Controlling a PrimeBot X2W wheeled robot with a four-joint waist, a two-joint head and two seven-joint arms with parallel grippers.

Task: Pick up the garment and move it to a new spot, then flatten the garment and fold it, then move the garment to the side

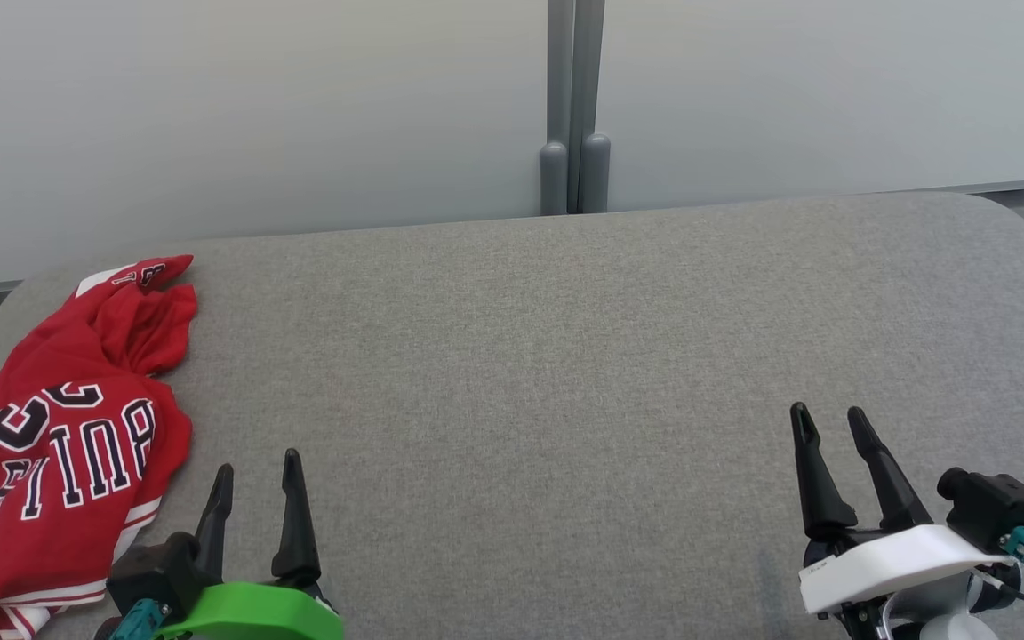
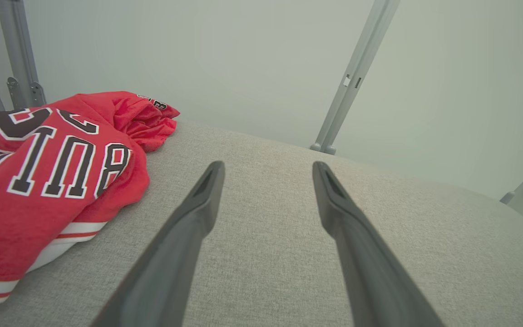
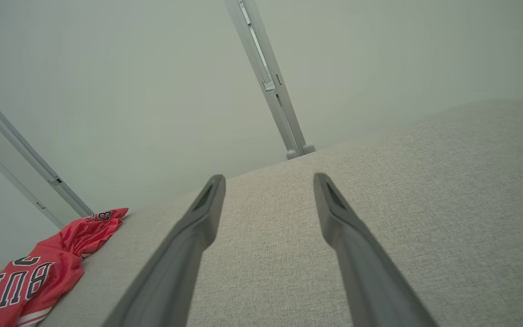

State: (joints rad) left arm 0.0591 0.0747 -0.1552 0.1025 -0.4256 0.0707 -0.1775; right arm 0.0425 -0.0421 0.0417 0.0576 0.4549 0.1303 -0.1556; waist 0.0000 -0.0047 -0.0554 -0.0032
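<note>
Loosely crumpled jersey (image 1: 59, 444), long axis near-to-far at left table (image 1: 521, 400) edge, left gripper (image 1: 259, 462), right gripper (image 1: 827, 411) both spread.

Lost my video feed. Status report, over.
Left gripper open, empty, beside jersey. Right gripper open, empty. Jersey crumpled at left edge of table, untouched. Nothing in the way.

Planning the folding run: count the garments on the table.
1. A crumpled red jersey lies at the grey table's left end, beside the left gripper; its folds could hide another.
</note>
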